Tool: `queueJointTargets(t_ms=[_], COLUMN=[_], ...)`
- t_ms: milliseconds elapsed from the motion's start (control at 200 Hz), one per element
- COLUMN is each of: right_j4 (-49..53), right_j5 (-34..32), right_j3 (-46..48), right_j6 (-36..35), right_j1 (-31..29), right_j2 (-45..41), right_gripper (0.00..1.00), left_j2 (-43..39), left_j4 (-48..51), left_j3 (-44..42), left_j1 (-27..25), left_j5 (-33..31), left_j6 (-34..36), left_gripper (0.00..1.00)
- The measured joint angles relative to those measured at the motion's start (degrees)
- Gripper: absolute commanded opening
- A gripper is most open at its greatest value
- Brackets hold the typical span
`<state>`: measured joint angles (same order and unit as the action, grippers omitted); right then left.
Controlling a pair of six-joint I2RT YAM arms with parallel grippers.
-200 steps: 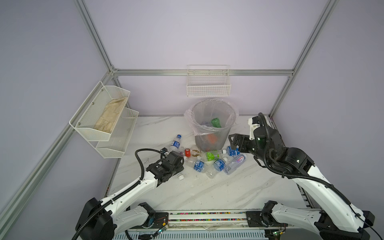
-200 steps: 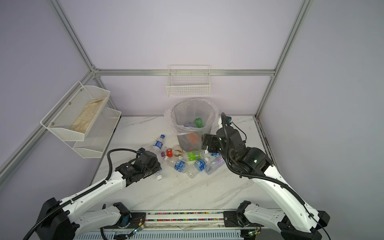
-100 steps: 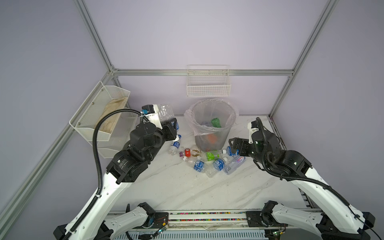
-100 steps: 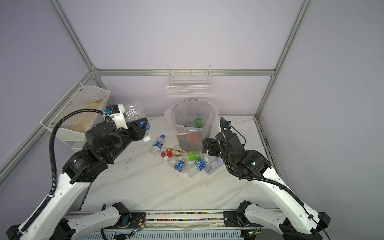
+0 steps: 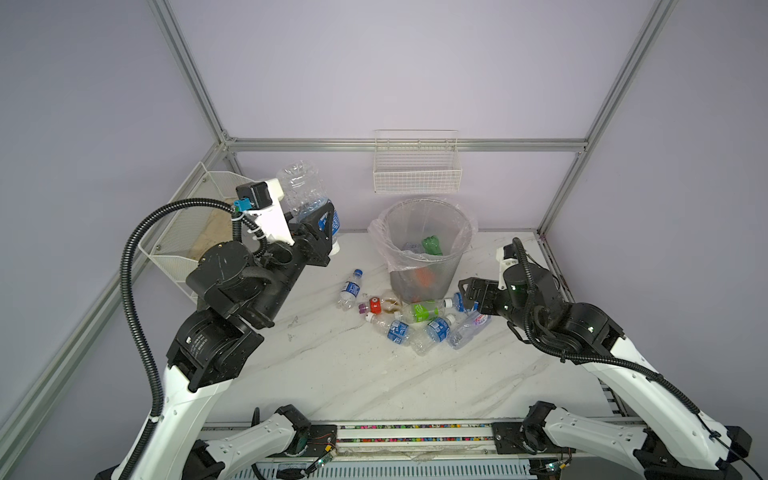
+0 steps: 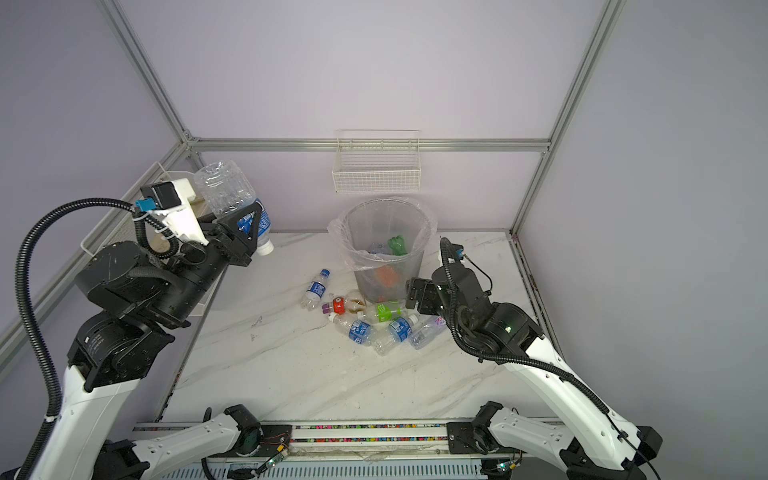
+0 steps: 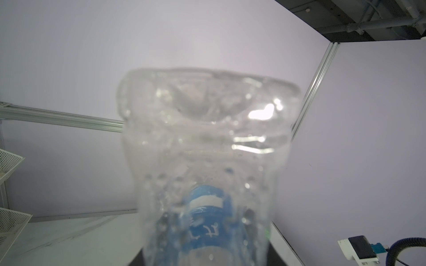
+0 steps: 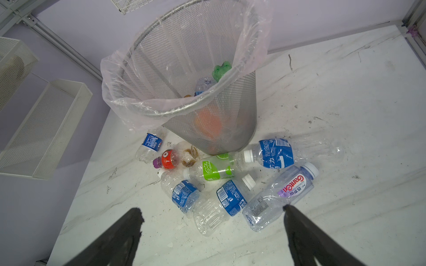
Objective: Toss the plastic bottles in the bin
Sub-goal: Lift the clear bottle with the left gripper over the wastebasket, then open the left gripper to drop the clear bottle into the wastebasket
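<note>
Above table [image 5: 332, 374] left edge, left gripper [image 5: 322, 230] clamps clear blue-label bottle [image 5: 301, 189], cap down, well clear of bin [image 5: 455, 266] rim. Loose bottles [image 5: 422, 311] crowd bin's front foot, others lie inside; bare marble nearer camera. Right gripper [image 5: 469, 296] spread wide, empty, beside heap.

Soft, even, bright light fills both top views, and only faint shadows fall on the bench [image 5: 332, 374]. In the left wrist view the bottle [image 7: 207, 149] sits too close to the lens: it is blurred, with white glare patches high on its wall. The right wrist view is sharp, though the liner on the bin [image 8: 244, 96] glints and the tips of the right claw [image 8: 212, 208] look soft.
</note>
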<state>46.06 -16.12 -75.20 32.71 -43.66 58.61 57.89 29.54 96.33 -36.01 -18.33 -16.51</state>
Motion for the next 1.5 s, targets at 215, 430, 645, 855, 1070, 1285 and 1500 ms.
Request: queueJointTargets(t_ms=[215,430,645,855,1070,1285,1500], right_j4=[0.0,0.04,0.09,0.09,0.13,1.27,1.31], right_j5=[-0.15,-0.66,-0.83,-0.76,-0.55,-0.59,-0.68], right_j3=[0.48,1.36,1.62,1.62,1.57,1.38,1.38], right_j6=[0.13,0.46,0.7,1.36,1.66,1.7,1.97], right_j1=[0.0,0.0,0.0,0.0,0.0,0.0,0.0], right_j2=[-0.2,-1.27,-2.05,-2.47,-4.04,-5.07,-5.33], right_gripper=[0.97,0.98,0.98,0.98,0.98,0.98,0.97], left_j2=[0.76,1.27,4.39,15.89,41.86,47.17,29.03], left_j4=[-0.33,-0.68,-2.21,-3.63,8.15,19.26,15.65], left_j3=[0.33,0.33,3.26,13.42,37.68,36.46,29.46], left_j1=[0.0,0.0,0.0,0.0,0.0,-0.02,-0.02], left_j5=[1.16,1.73,2.86,6.8,11.72,11.61,10.38], left_j6=[0.66,0.63,0.9,1.11,0.68,0.04,-0.22], left_gripper=[0.3,0.3,0.31,0.4,0.99,1.0,1.0])
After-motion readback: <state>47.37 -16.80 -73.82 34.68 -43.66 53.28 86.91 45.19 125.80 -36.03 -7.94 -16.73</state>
